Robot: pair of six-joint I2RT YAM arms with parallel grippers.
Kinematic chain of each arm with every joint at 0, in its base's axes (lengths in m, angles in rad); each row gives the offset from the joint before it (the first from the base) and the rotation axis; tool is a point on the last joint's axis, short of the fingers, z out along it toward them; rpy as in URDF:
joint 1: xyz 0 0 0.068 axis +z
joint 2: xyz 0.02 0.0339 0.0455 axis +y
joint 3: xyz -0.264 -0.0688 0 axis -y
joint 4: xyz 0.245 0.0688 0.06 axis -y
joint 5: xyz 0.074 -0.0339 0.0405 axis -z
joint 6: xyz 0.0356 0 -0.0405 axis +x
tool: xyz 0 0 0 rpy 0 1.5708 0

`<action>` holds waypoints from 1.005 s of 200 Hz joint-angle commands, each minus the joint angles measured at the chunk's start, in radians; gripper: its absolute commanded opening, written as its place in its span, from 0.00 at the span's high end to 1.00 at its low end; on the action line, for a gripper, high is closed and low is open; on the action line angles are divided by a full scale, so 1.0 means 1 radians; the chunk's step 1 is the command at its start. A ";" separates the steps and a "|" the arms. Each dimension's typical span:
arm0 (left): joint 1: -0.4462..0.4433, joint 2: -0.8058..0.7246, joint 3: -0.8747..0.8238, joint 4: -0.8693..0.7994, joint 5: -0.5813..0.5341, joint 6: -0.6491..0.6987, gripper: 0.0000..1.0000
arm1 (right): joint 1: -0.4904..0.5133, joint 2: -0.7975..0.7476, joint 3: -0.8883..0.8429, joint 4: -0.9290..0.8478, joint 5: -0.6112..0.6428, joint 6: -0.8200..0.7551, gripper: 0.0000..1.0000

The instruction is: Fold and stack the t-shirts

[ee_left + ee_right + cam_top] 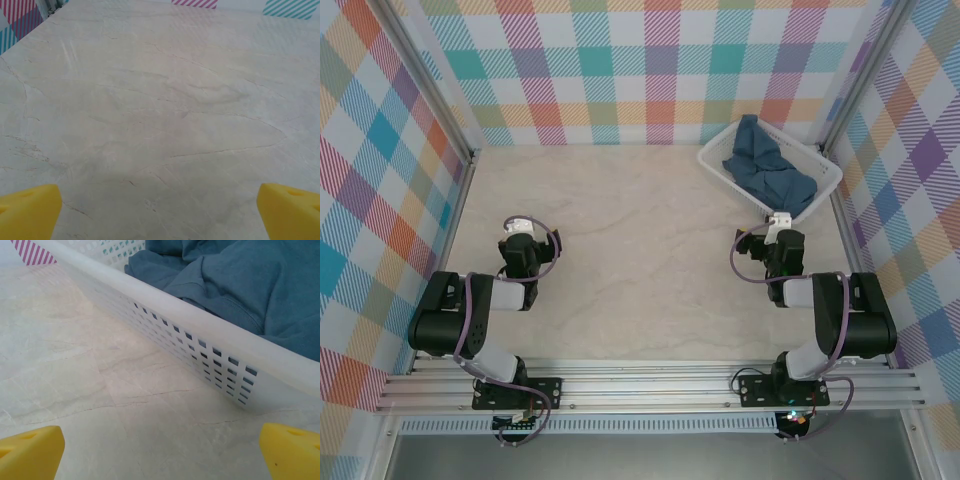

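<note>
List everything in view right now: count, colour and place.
t-shirt: one, dark slate-blue, crumpled inside the basket
basket: one, white plastic mesh, far right corner of the table
table: one, pale marbled beige
walls: multicolour plaid, around the table
left gripper: one, yellow fingertips, open, over bare table on the left
right gripper: one, yellow fingertips, open, just short of the basket's near wall
</note>
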 commanded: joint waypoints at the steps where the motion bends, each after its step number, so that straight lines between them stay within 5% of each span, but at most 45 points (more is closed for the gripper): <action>1: -0.001 0.002 0.003 0.005 0.014 0.020 0.00 | -0.003 0.007 0.016 0.021 -0.016 -0.012 0.00; 133: 0.000 -0.012 -0.026 0.044 0.007 0.013 0.00 | 0.003 -0.034 -0.006 0.038 0.013 -0.009 0.00; 164: -0.069 -0.285 -0.063 -0.076 -0.147 0.042 0.00 | 0.073 -0.396 0.071 -0.299 0.201 0.012 0.00; 178: -0.095 -0.436 -0.025 -0.143 -0.158 0.056 0.00 | 0.092 -0.480 0.300 -0.652 0.293 0.157 0.00; 186: -0.099 -0.498 0.030 -0.188 -0.172 0.036 0.00 | 0.071 -0.459 0.483 -0.893 0.218 0.215 0.00; 194: -0.097 -0.557 0.148 -0.401 -0.223 -0.086 0.00 | 0.050 -0.407 0.651 -1.095 0.127 0.283 0.00; 201: -0.078 -0.575 0.302 -0.698 -0.272 -0.263 0.00 | 0.048 -0.357 0.761 -1.235 0.201 0.439 0.00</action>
